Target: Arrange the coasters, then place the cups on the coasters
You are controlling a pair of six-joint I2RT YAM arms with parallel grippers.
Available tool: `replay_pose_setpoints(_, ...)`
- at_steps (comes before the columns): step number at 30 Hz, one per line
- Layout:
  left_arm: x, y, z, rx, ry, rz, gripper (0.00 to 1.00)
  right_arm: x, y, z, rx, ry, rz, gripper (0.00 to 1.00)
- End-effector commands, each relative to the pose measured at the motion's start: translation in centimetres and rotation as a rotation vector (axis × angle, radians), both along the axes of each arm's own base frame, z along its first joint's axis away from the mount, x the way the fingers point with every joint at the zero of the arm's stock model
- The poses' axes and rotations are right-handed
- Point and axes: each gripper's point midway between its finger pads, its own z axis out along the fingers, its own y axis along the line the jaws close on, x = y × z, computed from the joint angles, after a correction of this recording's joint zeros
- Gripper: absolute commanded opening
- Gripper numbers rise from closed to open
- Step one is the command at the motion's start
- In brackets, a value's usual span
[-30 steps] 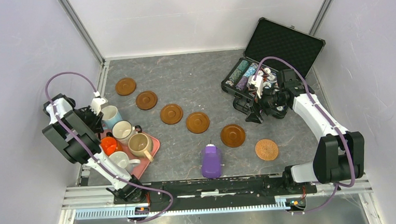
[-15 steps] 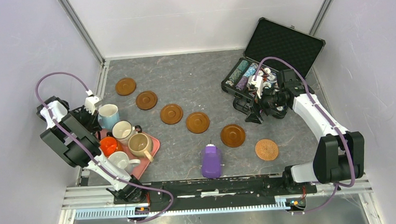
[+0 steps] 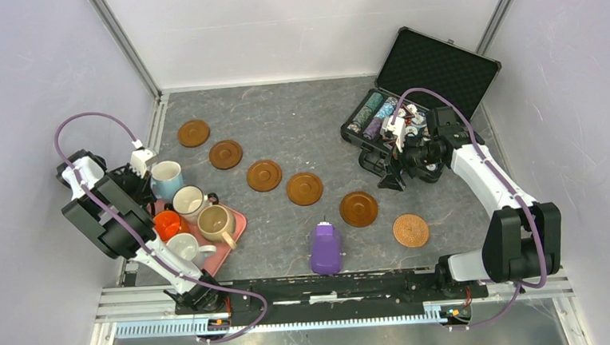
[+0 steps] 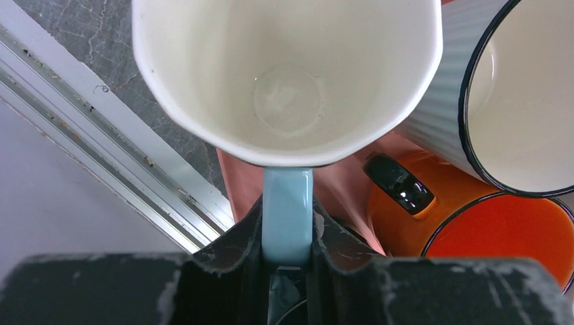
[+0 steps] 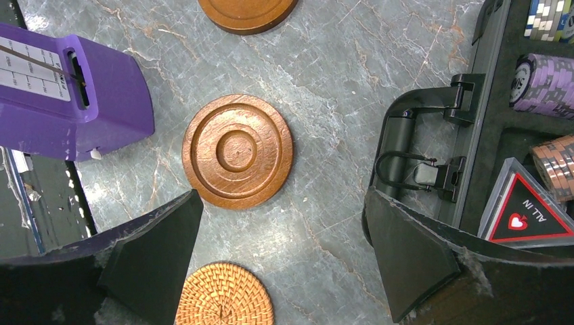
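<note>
Left gripper: narrow, clamped on handle of light blue mug, mug directly ahead. Beside it: ribbed cream mug, orange mug, pink tray.
Right gripper: wide, holding nothing. On tabletop below gap: dark wood coaster. Nearer the wrist: woven coaster.

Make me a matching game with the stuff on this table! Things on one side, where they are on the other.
Things:
1 light blue mug
2 orange mug
3 woven coaster
4 poker chips

Places:
A in the black case
B on the pink tray
C handle pinched in the left gripper
D on the table, right of the purple device

Pairs: 1-C, 2-B, 3-D, 4-A
</note>
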Motion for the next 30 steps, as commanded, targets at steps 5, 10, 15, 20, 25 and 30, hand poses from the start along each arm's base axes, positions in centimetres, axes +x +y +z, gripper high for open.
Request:
replay_pose_setpoints(5,-0.8,0.9,-1.1,0.063,0.006,-0.010,0.28,-0.1,0.4,0.4,0.033,0.005,0.022,0.98)
replay_pose_setpoints(10,-0.9,1.0,-1.4,0.063,0.018,-0.004,0.48,-0.2,0.3,0.5,0.026,0.000,0.022,0.98)
replay_pose_setpoints(15,-0.7,0.9,-1.0,0.059,0.010,0.006,0.53,-0.3,0.3,0.2,0.025,0.006,0.025,0.98)
replay_pose_setpoints(20,-0.4,0.1,0.4,0.031,-0.029,0.000,0.55,-0.4,0.3,0.0,0.028,0.009,0.030,0.98)
replay_pose_setpoints(25,0.4,-0.1,1.2,-0.006,-0.056,0.028,0.55,-0.6,0.3,-0.2,0.025,0.017,0.036,0.98)
replay_pose_setpoints(30,0.8,0.0,1.1,-0.020,-0.060,0.039,0.54,-0.8,0.2,-0.2,0.016,0.016,0.040,0.98)
